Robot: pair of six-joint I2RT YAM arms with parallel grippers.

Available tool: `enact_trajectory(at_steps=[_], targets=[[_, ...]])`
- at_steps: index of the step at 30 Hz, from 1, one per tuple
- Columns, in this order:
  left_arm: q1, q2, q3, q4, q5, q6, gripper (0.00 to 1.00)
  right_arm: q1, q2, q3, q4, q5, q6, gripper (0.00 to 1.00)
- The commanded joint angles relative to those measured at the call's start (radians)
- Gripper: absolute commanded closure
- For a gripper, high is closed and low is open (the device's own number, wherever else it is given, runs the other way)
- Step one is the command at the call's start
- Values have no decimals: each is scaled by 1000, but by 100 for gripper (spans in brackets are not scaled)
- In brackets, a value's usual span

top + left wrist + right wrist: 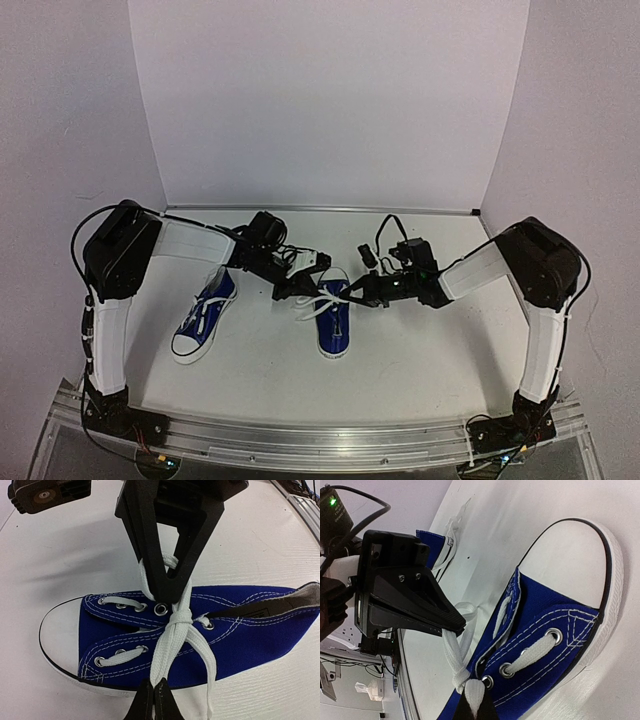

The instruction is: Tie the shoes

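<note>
Two blue shoes with white toe caps lie on the white table, one at the left (203, 322) and one in the middle (335, 325). Both grippers meet over the middle shoe (250, 630). My left gripper (154, 700) is shut on a flat loop of white lace (167, 650) that runs up to a crossed knot (180, 615) at the eyelets. Across the shoe, my right gripper (475, 707) is shut on the other lace strand (474, 695) next to the knot. A loose lace end (209, 670) hangs over the shoe's side. In the top view the left gripper (288, 292) and right gripper (350, 295) flank the laces.
White backdrop panels (330, 100) close off the back and sides. An aluminium rail (320, 440) runs along the near edge with the arm bases. The second shoe (431, 542) lies just beyond the left gripper (451, 625). Cables (385, 235) loop above the right wrist.
</note>
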Motion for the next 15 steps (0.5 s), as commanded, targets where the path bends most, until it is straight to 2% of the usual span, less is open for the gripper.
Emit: enact_trajectory(at_steps=[1,15], targets=[[11,-60,-27,31,-18,-19,100,-22,-67,-16,-22,35,-32,100],[28,-71,-66,34,-41,-6,100,-35,-89,-45,-129,92,-110,100]])
